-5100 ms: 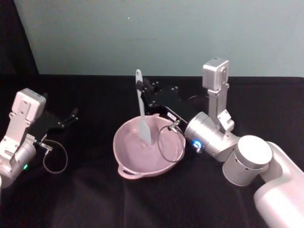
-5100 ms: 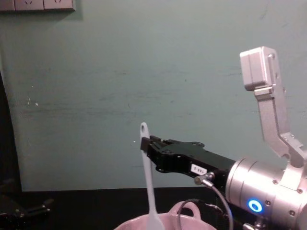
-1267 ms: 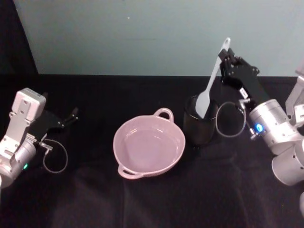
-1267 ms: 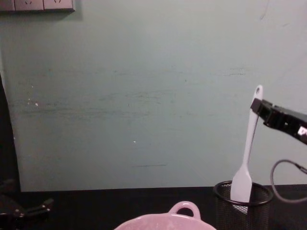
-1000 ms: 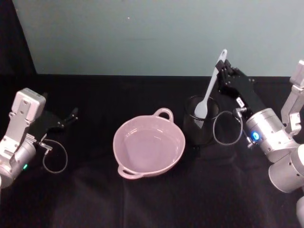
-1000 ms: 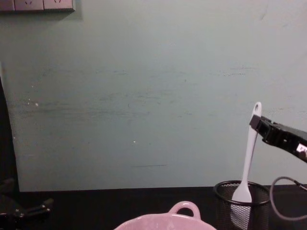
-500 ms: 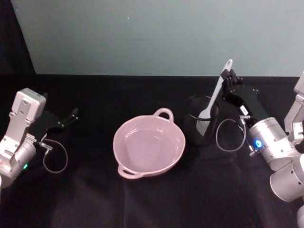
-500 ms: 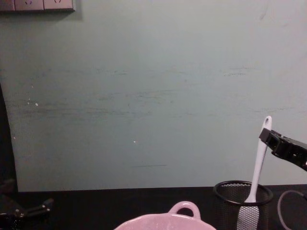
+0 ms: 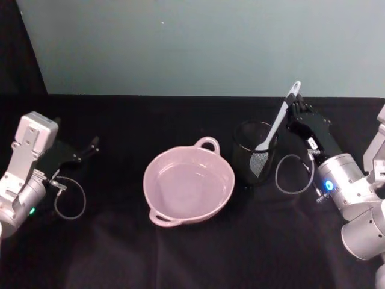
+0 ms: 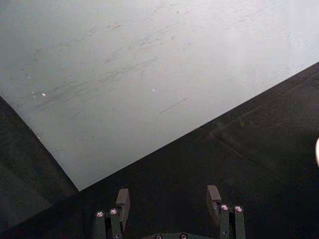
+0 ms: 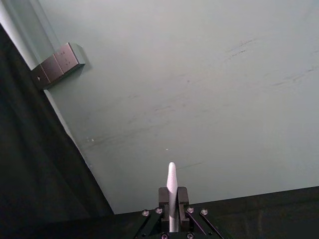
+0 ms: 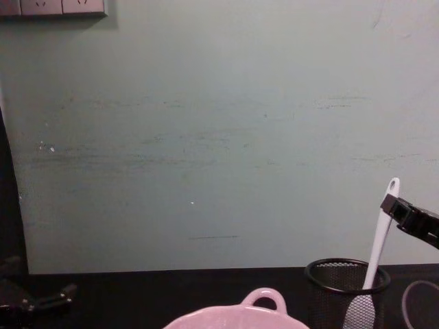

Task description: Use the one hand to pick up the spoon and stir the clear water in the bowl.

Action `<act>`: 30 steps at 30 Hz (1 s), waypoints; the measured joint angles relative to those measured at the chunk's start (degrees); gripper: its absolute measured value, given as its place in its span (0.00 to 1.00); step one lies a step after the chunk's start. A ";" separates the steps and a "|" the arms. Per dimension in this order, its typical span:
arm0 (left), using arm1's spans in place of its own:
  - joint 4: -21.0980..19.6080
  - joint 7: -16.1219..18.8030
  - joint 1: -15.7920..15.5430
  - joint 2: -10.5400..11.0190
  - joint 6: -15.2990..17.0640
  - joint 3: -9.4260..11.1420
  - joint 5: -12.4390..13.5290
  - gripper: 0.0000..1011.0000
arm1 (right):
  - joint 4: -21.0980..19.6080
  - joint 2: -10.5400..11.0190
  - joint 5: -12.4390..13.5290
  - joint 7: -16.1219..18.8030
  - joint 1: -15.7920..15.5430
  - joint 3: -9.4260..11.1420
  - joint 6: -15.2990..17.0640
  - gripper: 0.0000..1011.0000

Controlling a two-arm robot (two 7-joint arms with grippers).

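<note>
The pale pink bowl (image 9: 188,188) sits at the table's middle, its loop handle (image 12: 264,299) toward the back. To its right, the white spoon (image 9: 278,123) stands tilted with its head down inside a black wire-mesh cup (image 9: 254,159). My right gripper (image 9: 293,103) is shut on the upper handle, just below the holed tip. In the chest view the spoon (image 12: 379,240) leans from the cup (image 12: 346,282) up to the right gripper (image 12: 392,204). The right wrist view shows the handle tip (image 11: 171,191) pinched between the jaws. My left gripper (image 9: 90,146) rests open at the far left.
A black cloth (image 9: 180,253) covers the table, and a pale green wall (image 12: 206,137) stands behind. Cable loops hang by each wrist (image 9: 293,174). The left wrist view has the open left fingers (image 10: 122,199) over bare cloth.
The right gripper carried the spoon out of the bowl over to the mesh cup. Over the last second it has lowered the spoon deeper into the cup. The left arm stayed still.
</note>
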 joint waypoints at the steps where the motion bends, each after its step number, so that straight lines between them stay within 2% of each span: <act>1: 0.00 0.00 0.00 0.00 0.00 0.00 0.00 1.00 | 0.00 0.00 -0.01 0.01 0.00 -0.02 -0.01 0.11; 8: 0.00 0.00 0.00 0.00 0.00 0.00 0.00 1.00 | -0.02 0.09 -0.18 0.08 0.01 -0.15 -0.21 0.11; 11: 0.00 0.00 0.00 0.00 0.00 0.00 0.00 1.00 | -0.04 0.13 -0.24 0.13 0.03 -0.19 -0.28 0.14; 27: 0.00 0.00 0.00 0.00 0.00 0.00 0.00 1.00 | -0.11 0.20 -0.46 0.34 0.10 -0.31 -0.48 0.62; 28: 0.00 0.00 0.00 0.00 0.00 0.00 0.00 1.00 | -0.11 0.20 -0.46 0.34 0.10 -0.31 -0.48 0.69; 30: 0.00 0.00 0.00 0.00 0.00 0.00 0.00 1.00 | -0.11 0.21 -0.49 0.35 0.10 -0.32 -0.50 0.72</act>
